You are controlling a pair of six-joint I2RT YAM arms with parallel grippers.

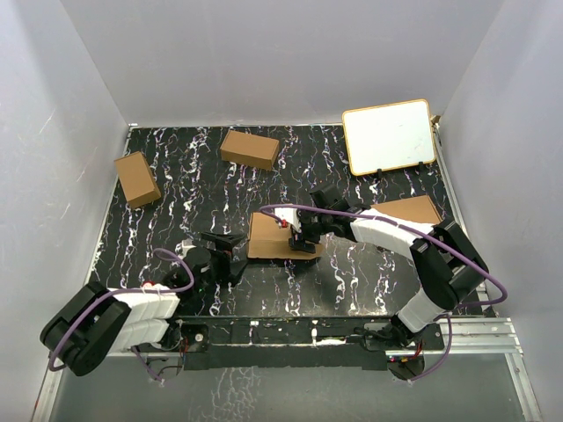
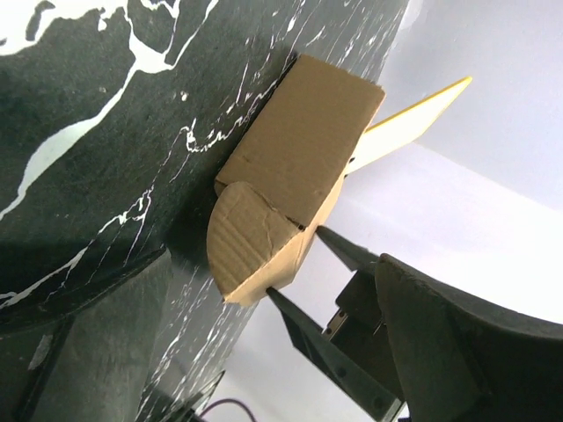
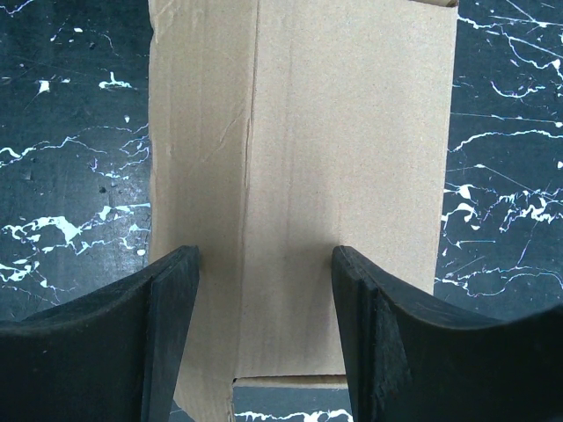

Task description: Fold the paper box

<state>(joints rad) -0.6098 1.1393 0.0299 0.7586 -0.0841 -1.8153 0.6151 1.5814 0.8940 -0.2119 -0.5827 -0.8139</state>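
The paper box (image 1: 271, 236) lies flat in the middle of the table as a slim brown carton. In the right wrist view its creased top face (image 3: 334, 132) fills the middle of the frame. My right gripper (image 3: 264, 255) is open above it, with both fingertips down on that face and nothing between them; from above it (image 1: 303, 242) sits at the box's right end. My left gripper (image 1: 225, 240) stands wide open just off the box's left end. The left wrist view shows the box (image 2: 303, 141) with a rounded end flap (image 2: 251, 242) facing the left gripper (image 2: 273, 264).
Two shorter brown cartons lie at the far left (image 1: 136, 178) and the back middle (image 1: 250, 149). A white board with a yellow rim (image 1: 388, 137) leans at the back right. A brown pile of sheets (image 1: 413, 207) lies beside the right arm.
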